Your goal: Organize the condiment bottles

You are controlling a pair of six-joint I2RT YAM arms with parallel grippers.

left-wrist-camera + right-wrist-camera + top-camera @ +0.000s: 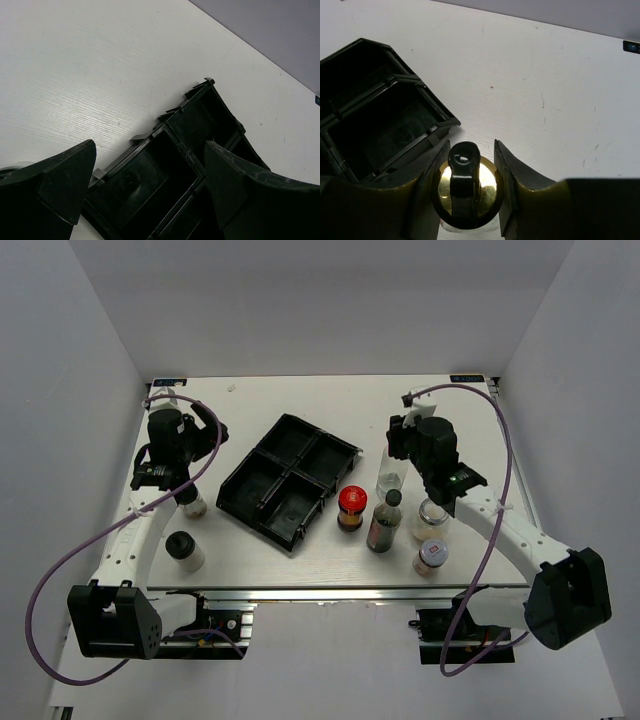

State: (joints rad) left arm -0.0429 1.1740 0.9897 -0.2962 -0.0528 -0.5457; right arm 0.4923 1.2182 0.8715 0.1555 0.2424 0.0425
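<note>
gold-capped bottle (487, 189) pinched by right gripper (470, 146), near tray (442, 117) edge.

White matt bench (100, 75), fine wood-like grain, few dark specks. Black plastic tray (290, 480), slight sheen. Tall clear bottle (487, 187): cap polished, gold metal look; spout glossy black. Red-lidded jar (351, 502): lid glossy. Jaws of left gripper (149, 150): dark matt plastic, edges scuffed.

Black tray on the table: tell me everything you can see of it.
The tray is black and looks like moulded plastic. Raised walls split it into four rectangular compartments, two by two, all empty. It lies flat about mid-table, turned at an angle to the table's edges. The red-lidded jar stands close by its right side, seemingly just apart. Nothing else is near enough to touch it.
</note>
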